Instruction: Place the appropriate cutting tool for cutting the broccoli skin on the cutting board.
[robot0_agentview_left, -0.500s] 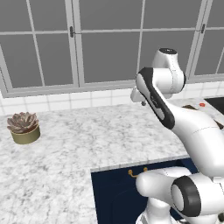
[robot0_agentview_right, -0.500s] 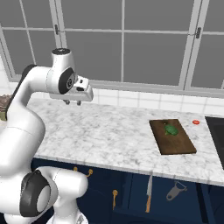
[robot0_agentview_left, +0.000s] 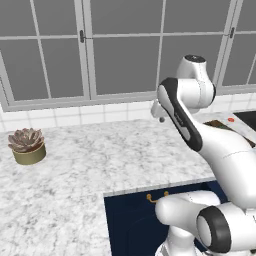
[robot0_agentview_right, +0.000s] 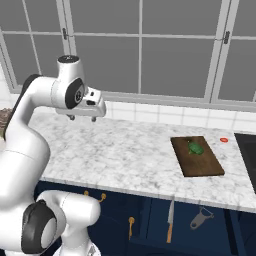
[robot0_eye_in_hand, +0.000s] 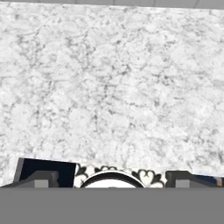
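Grey-framed windows and a white tiled wall back a marble desk (robot0_agentview_left: 100, 160) in the left base view, where a potted succulent (robot0_agentview_left: 27, 145) sits at the far left and the arm hides most of the right side, leaving just a sliver of the cutting board (robot0_agentview_left: 220, 124) and a small red dot (robot0_agentview_left: 230, 120) past it. From the right base view, the end effector (robot0_agentview_right: 82, 118) hangs above the bare marble well left of the cutting board (robot0_agentview_right: 200, 160), jaws wide with nothing between them; the broccoli (robot0_agentview_right: 196, 148) lies on the board's far half. Below the desk edge, in an open dark blue drawer, the knife (robot0_agentview_right: 170, 220) lies blade toward the counter with its orange handle toward the drawer's front, and just beside it to the right is a dark grey utensil (robot0_agentview_right: 201, 218). Looking straight down, the hand view gives speckled marble with the two dark fingertips (robot0_eye_in_hand: 41, 178) set far apart at the bottom.
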